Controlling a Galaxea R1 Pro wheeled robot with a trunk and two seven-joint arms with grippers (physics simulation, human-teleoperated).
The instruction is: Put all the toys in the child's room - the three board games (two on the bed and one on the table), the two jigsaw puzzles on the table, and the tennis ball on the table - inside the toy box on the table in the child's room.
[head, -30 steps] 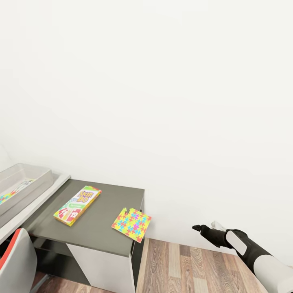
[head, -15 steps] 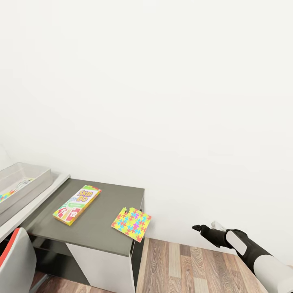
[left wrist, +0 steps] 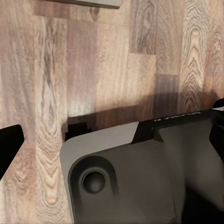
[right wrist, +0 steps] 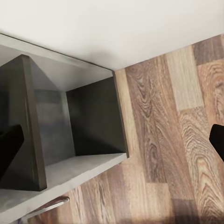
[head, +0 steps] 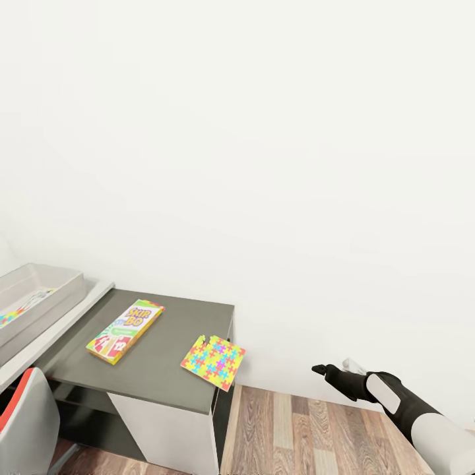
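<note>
One jigsaw puzzle (head: 213,363) overhangs the tabletop (head: 155,369) corner, so my right end effector (head: 323,371), fingers spread wide, might push it off.

Domestic child's room indicated: board game (head: 125,322) and jigsaw puzzle (head: 213,363) seen on dark counter (head: 165,366) at 8 o'clock; wood-plank floor (head: 297,429), plain white wall (head: 264,165).

Head camera overlooks the table (head: 158,369); wrist cameras face floor (left wrist: 116,70).
</note>
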